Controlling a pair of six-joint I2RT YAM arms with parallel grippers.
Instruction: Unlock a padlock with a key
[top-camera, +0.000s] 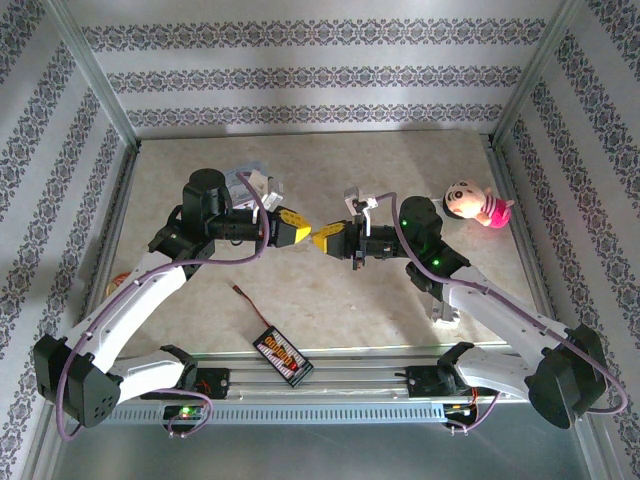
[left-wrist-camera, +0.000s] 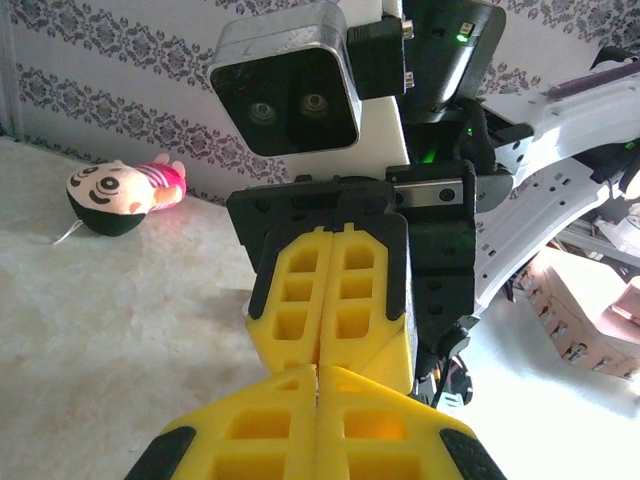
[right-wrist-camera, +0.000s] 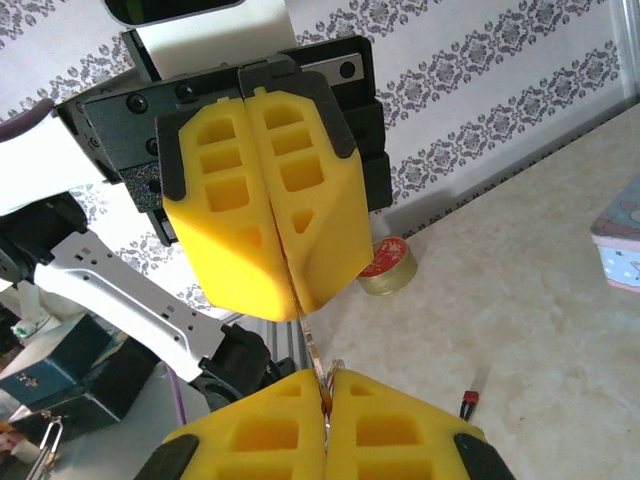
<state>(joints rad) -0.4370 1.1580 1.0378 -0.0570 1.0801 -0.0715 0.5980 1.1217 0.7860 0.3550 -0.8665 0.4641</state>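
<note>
In the middle of the top view the left gripper (top-camera: 300, 233) and right gripper (top-camera: 322, 239) meet tip to tip above the table (top-camera: 400, 300). In the right wrist view both pairs of yellow fingers are pressed together on a thin silvery strip, the key (right-wrist-camera: 310, 340), which runs from the upper jaws to the lower ones at lower centre. A red-lidded round tin (right-wrist-camera: 388, 265) sits right of centre there; in the top view a doll (top-camera: 475, 205) lies upper right, and a black board with wires (top-camera: 280, 355) lies bottom centre

Shiny metal key (right-wrist-camera: 311, 345), matt yellow plastic right pincer (right-wrist-camera: 326, 390), plush cloth doll (top-camera: 476, 204)
</note>
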